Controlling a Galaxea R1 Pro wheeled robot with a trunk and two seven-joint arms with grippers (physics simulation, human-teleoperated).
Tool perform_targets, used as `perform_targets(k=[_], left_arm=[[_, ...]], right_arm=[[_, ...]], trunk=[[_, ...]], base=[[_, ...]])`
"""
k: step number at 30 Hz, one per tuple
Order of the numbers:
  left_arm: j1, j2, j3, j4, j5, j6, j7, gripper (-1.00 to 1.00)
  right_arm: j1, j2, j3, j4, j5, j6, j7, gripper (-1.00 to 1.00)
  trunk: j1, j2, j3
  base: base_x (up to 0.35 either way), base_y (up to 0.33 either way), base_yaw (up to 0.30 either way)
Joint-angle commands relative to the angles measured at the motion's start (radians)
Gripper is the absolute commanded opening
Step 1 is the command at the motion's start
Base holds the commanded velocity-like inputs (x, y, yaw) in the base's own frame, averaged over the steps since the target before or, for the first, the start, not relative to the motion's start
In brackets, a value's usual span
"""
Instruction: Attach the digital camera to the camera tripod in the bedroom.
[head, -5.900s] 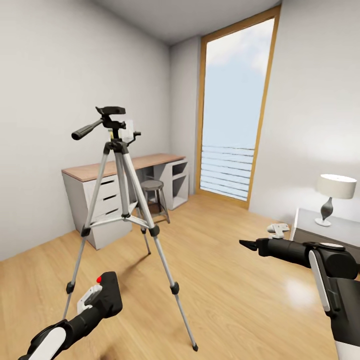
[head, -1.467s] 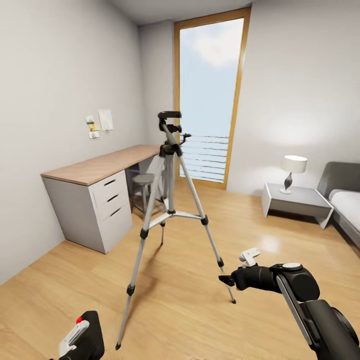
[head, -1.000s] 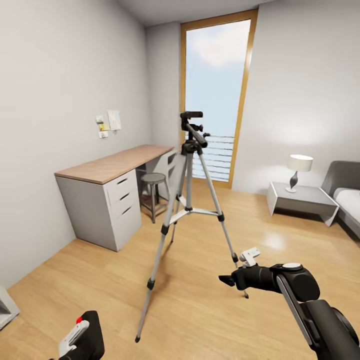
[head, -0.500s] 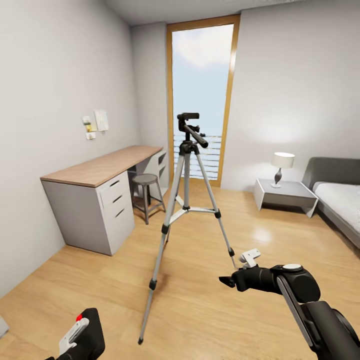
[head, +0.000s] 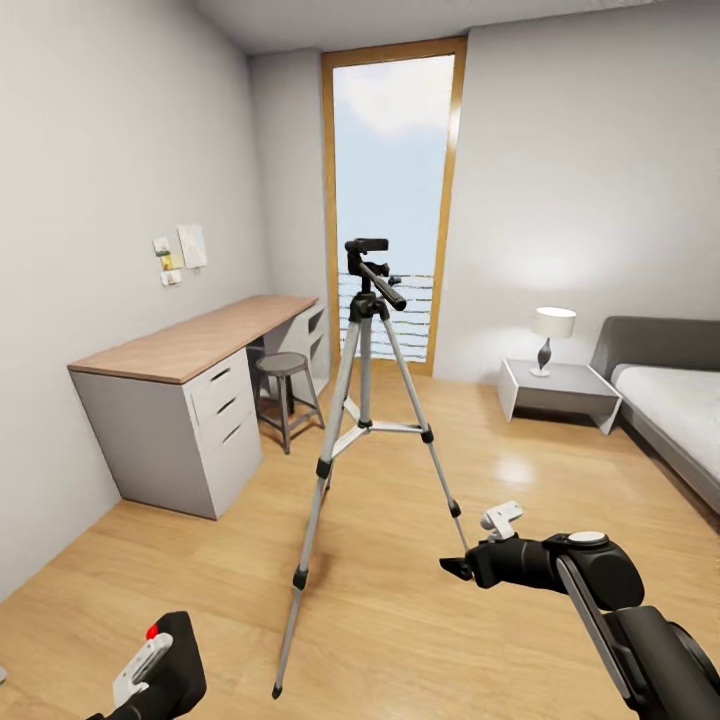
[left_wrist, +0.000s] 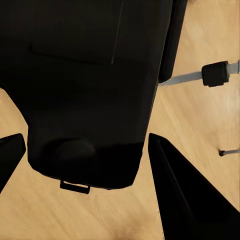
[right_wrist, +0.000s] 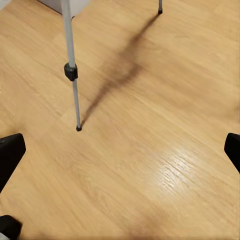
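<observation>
**Camera in hand, tripod dead ahead, plenty of floor to work with**

Closest in, the left pincer (left_wrist: 85, 195) is pinching the small black boxy digital camera with the red button on top (head: 160, 668), carried low at the robot's left side. My read is it's held down there just for transport, since the mount sits way higher. From the left wrist the camera body (left_wrist: 85, 80) sits between the two dark fingers (left_wrist: 185, 195).

The right pincer (head: 447, 566) hangs out in front with nothing in it, and the right wrist view has its fingertips (right_wrist: 10, 152) spread wide over bare floor. Probably kept free to steady things later.

Next out, the tall silver-legged camera tripod with black head and pan handle (head: 364, 330) stands in the middle of the light wood floor (head: 420, 640), legs splayed, top plate bare. Its front leg foot (head: 277, 691) lands nearest the robot, so that's the trip hazard.

Room-wise: grey bench with wood top (head: 190, 350) and round stool (head: 279, 363) left of it, white nightstand (head: 558, 385) and grey bed (head: 670, 400) right, tall wood-framed window (head: 390, 200) behind. Open floor in front.
</observation>
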Motion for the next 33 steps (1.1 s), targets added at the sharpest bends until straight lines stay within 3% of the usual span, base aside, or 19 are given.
perform_targets(k=[1, 8, 15, 24, 28, 33], left_arm=[[0.008, 0.0, 0.019, -0.011, 0.008, -0.003, 0.006, -1.0], [0.029, -0.016, 0.073, -0.047, 0.015, -0.008, 0.034, -1.0], [0.04, -0.035, 0.119, -0.085, 0.024, -0.01, 0.129, -1.0], [0.052, -0.037, 0.132, -0.094, 0.023, -0.005, 0.145, -1.0], [0.054, -0.038, 0.135, -0.084, 0.022, -0.005, 0.147, -1.0], [0.055, -0.037, 0.128, -0.079, 0.009, -0.007, 0.149, -1.0]], right_arm=[[0.001, -0.002, 0.001, -0.001, 0.007, 0.002, 0.008, 1.0], [0.006, 0.001, 0.0, -0.001, 0.007, -0.04, 0.033, 1.0], [0.007, 0.004, -0.002, -0.001, 0.007, -0.05, 0.044, 1.0], [0.006, -0.009, -0.022, -0.001, 0.007, -0.052, 0.054, 1.0], [0.007, -0.011, -0.045, -0.001, 0.005, -0.053, 0.058, 1.0], [0.008, -0.018, -0.102, -0.001, -0.001, -0.06, 0.091, 1.0]], trunk=[[-0.004, 0.007, 0.002], [-0.031, 0.056, 0.024], [-0.058, 0.105, 0.046], [-0.092, 0.168, 0.074], [-0.108, 0.196, 0.087], [-0.127, 0.231, 0.102]], base=[[0.0, 0.002, -0.008], [0.0, 0.001, -0.004], [0.0, 0.0, -0.001], [0.0, 0.0, 0.0], [0.0, 0.0, 0.0], [0.0, 0.0, 0.0]])
